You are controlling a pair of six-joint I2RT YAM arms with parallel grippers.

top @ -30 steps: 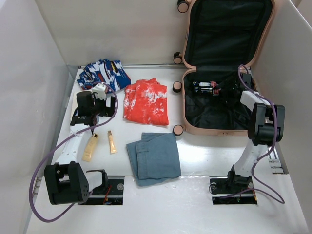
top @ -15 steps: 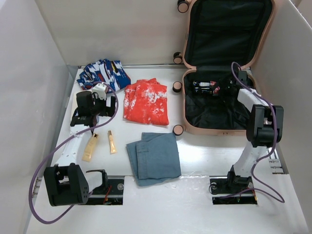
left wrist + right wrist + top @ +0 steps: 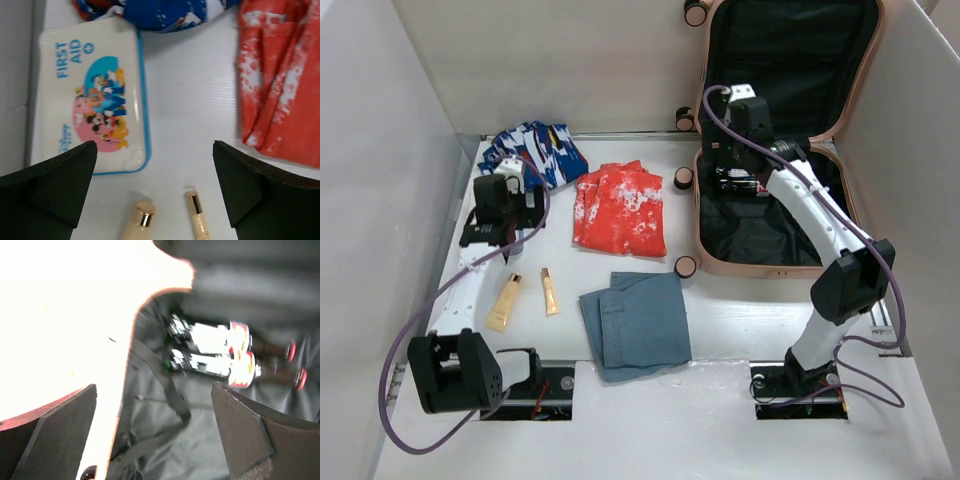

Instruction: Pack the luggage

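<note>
Left wrist view: the left gripper (image 3: 154,147) holds its jaws spread wide with nothing between them, and both black fingers (image 3: 60,185) stand clear of every object. Under the gap lie a gold-capped tube (image 3: 139,220) and a thinner tube (image 3: 196,217), side by side and apart. Beyond the tubes, a first-aid case (image 3: 90,90), white with a blue edge and a cartoon print, lies flat. A blue patterned garment (image 3: 165,12) lies at the case's far edge. A red-and-white garment (image 3: 282,75) lies to the right, apart from the case. Right wrist view (blurred): the right gripper (image 3: 154,387) also has its jaws fully apart and empty. It hangs over the black lining of the luggage (image 3: 210,440), where two bottles (image 3: 210,355) lie side by side. A black strap (image 3: 167,390) crosses the lining just beside them. Top external view: the luggage stands open at the far right of the table (image 3: 740,320), with its base flat, its lid upright against the back wall and its wheels on the left side. The right arm reaches over the rear of the base, near the hinge. The left arm is over the far left of the table. A folded denim garment (image 3: 635,322) lies near the table's centre, close to the luggage's near-left wheel.
</note>
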